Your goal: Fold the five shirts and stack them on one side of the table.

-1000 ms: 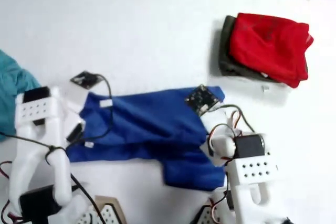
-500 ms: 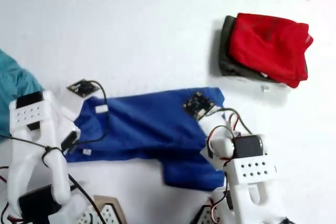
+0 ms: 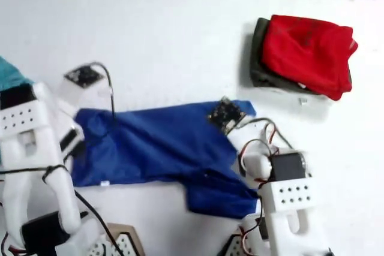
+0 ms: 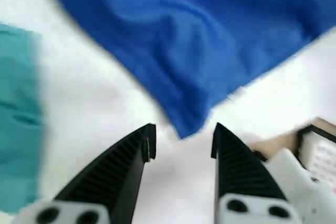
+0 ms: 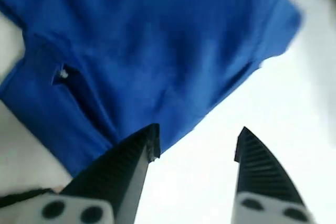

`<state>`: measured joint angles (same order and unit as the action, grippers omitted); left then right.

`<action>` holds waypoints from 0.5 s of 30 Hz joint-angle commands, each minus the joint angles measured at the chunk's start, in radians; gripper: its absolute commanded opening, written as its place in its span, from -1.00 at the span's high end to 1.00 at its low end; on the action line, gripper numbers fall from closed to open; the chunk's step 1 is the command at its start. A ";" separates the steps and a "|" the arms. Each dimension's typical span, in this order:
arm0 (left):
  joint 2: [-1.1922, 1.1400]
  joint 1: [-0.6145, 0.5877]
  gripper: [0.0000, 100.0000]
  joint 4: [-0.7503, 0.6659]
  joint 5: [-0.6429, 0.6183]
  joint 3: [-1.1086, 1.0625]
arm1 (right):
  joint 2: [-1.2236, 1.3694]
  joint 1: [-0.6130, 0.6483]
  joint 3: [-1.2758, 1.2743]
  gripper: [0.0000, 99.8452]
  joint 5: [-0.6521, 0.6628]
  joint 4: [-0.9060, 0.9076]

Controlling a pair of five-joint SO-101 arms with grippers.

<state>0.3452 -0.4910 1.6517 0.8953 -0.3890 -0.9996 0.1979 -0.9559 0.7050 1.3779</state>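
On white table, just pulled blue shirt wider and flatter near the front middle, leaving left gripper and right gripper both spread apart over its ends, holding nothing, so probably ready for folding.

A spread shirt lies across the near middle of the bench. A stack of folded shirts sits toward the far right, well apart from it. A bunched shirt lies at the left edge.
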 commanded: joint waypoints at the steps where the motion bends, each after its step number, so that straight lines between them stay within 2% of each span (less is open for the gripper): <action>1: 0.023 0.014 0.69 0.008 -0.057 0.119 | -0.015 0.002 0.118 0.60 -0.049 -0.045; 3: 0.023 0.044 1.00 -0.035 -0.121 0.111 | -0.010 0.004 0.133 0.86 -0.149 -0.142; 4: 0.023 0.064 0.94 -0.057 -0.147 0.088 | 0.005 0.005 0.133 1.00 -0.187 -0.194; 6: 0.023 0.118 0.96 -0.115 -0.189 0.021 | 0.074 0.007 0.135 0.89 -0.224 -0.269; 8: 0.023 0.167 0.94 -0.195 -0.235 -0.065 | 0.193 0.030 0.150 0.96 -0.230 -0.325; 11: 0.023 0.221 0.95 -0.331 -0.282 -0.194 | 0.407 0.064 0.198 0.95 -0.232 -0.378; 15: 0.023 0.238 0.95 -0.463 -0.288 -0.318 | 0.674 0.094 0.324 0.96 -0.233 -0.404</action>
<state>0.3452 -0.2685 1.2804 0.6206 -0.6513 -0.4994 0.2716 -0.7380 0.4780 1.0019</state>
